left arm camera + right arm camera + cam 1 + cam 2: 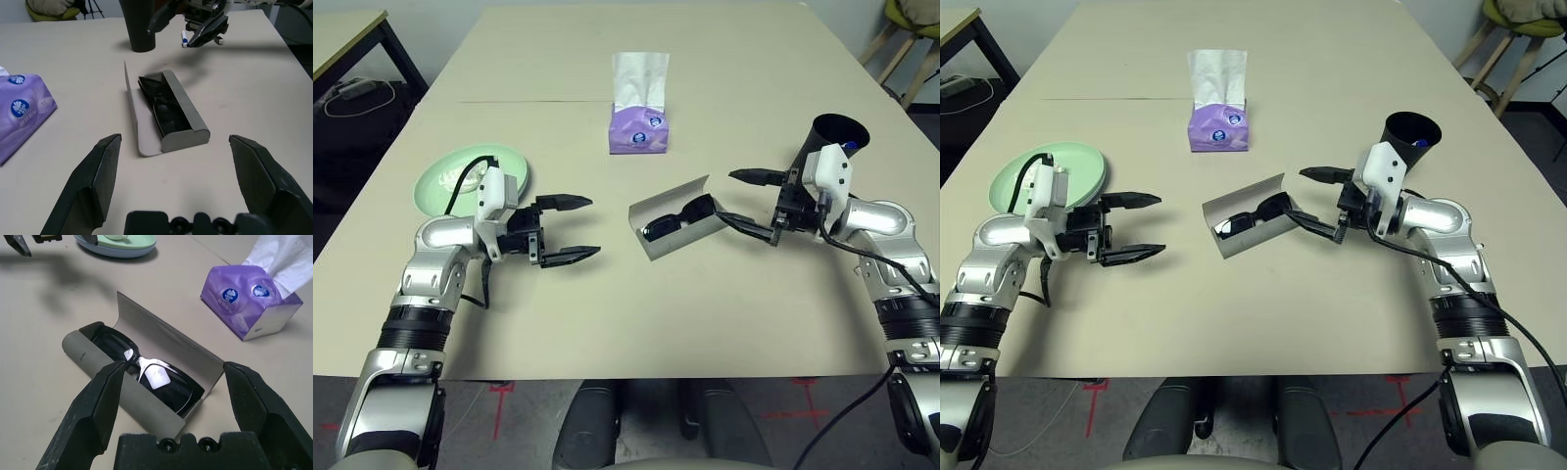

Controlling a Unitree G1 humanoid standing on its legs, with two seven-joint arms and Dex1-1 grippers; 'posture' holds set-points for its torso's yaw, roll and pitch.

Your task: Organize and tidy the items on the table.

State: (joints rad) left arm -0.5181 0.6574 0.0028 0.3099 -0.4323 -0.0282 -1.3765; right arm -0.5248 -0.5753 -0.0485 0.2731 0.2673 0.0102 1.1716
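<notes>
From the head views, you see the grey glasses case point(675, 227) lying open near the middle of the beige surface point(724, 323), with the black sunglasses point(677, 217) inside it. Your left tool point(570, 229) is to the left of the case, apart from it, its fingers spread and empty. Your right tool point(746, 202) is just beside the right end of the case, also spread, and its lower finger comes very near the case; whether it touches, you cannot tell. The black cup point(830, 143) stands behind the right tool. The pale green plate point(450, 176) lies behind the left arm. A purple tissue box point(638, 127) stands farther back.

In the left wrist view, the case lies ahead between the spread fingers point(90, 183), well apart from them.

In the right wrist view, the open case with the sunglasses point(146, 374) lies close, between the spread fingers point(95, 404).
</notes>
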